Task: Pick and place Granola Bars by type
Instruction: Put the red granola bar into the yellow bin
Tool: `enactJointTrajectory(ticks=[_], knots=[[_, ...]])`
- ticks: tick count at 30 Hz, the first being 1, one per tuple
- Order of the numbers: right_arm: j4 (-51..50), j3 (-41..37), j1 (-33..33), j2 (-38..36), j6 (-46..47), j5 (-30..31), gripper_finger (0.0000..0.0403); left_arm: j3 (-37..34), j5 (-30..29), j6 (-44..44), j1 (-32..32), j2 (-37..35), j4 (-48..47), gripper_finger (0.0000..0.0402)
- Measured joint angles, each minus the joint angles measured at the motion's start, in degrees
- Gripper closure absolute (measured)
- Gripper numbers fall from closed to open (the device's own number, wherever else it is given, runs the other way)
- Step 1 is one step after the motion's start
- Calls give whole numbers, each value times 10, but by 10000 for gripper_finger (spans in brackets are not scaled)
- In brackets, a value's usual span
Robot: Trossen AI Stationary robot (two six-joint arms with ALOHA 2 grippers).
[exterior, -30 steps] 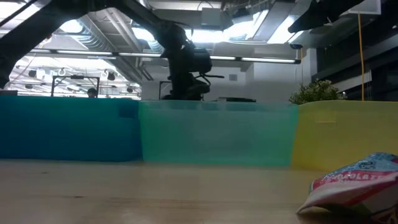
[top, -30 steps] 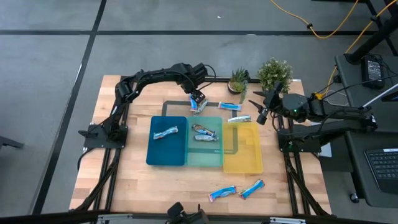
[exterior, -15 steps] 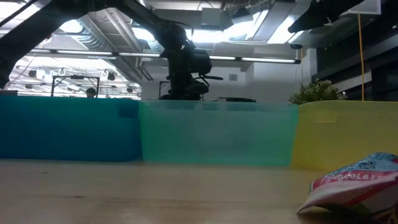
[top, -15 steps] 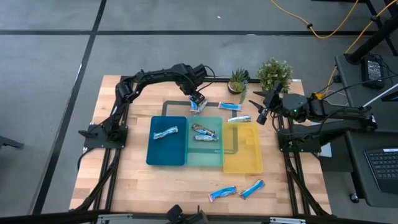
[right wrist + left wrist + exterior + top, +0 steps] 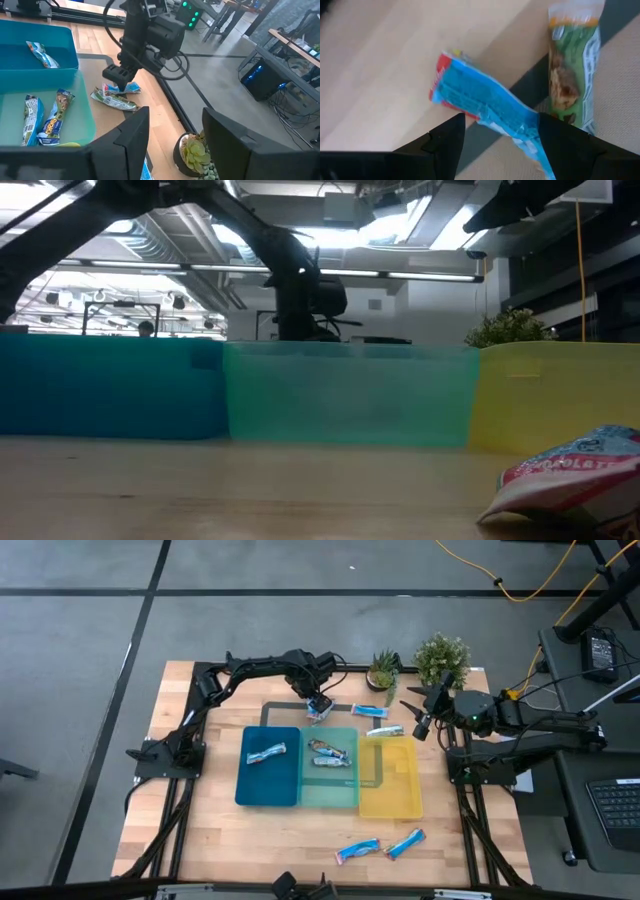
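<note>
My left gripper [image 5: 320, 703] points down, open, just behind the teal tray [image 5: 352, 795]. Its two fingers stand on either side of a blue-wrapped granola bar [image 5: 480, 100] that lies flat on the table. A green-wrapped bar [image 5: 572, 70] lies right beside the blue one. From the right wrist view the left gripper [image 5: 120, 77] stands low over both bars [image 5: 116, 96]. One bar [image 5: 266, 752] lies in the dark-blue tray [image 5: 262, 792], and two bars [image 5: 330, 753] lie in the teal tray. My right gripper [image 5: 418, 715] waits open in the air at the table's right.
The yellow tray [image 5: 392, 802] stands right of the teal one. Two more bars [image 5: 369, 710] [image 5: 384, 731] lie behind the trays, and two [image 5: 357, 851] [image 5: 404, 843] near the front edge. Two potted plants [image 5: 383, 668] [image 5: 441, 658] stand at the far edge.
My left gripper has sunk toward the blue bar behind the teal tray, edging a little toward the table's front. In the low view it has dropped behind the tray wall. The bars have not moved.
</note>
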Motion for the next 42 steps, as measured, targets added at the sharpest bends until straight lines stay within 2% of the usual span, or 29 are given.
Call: enactJointTrajectory(ticks=[18,22,32,35,42], knots=[[0,0,0,0,2,0,217,1,20,-16,-4,35,11,169],[0,0,0,0,2,0,217,1,21,-16,-4,35,10,204],[0,0,0,0,2,0,217,0,38,-14,-3,34,8,335],[0,0,0,0,2,0,217,3,40,-14,-2,32,3,350],[0,0,0,0,4,0,217,32,45,-4,-4,4,-33,350]])
